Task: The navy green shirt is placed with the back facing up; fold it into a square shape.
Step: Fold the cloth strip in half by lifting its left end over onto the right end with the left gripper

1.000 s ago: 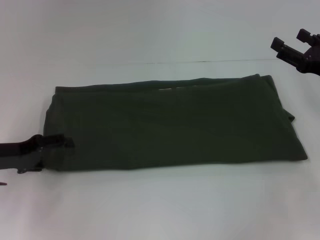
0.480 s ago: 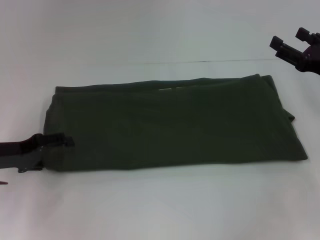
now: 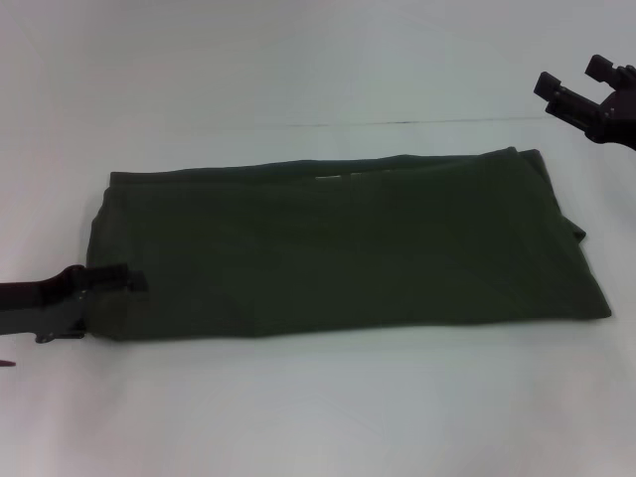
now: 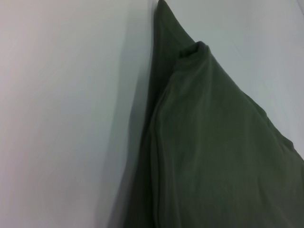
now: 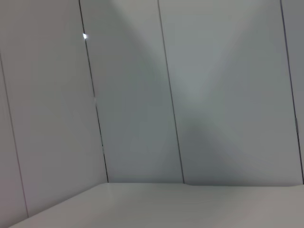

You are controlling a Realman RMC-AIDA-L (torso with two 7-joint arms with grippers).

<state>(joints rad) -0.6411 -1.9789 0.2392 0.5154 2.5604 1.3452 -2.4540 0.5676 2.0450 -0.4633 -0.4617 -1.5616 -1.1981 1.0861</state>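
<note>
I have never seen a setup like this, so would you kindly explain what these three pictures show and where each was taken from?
This is a two-armed robot folding laundry. The wide picture comes from its head camera, looking down at a white table. A dark green shirt lies there, already folded into a long band. The left end effector is at the shirt's near left corner; whether it grips the cloth is unclear. The right end effector hangs open in the air, far right. The other two pictures come from wrist cameras: the left shows the shirt's folded edge, the right only walls and a strip of the table.
</note>
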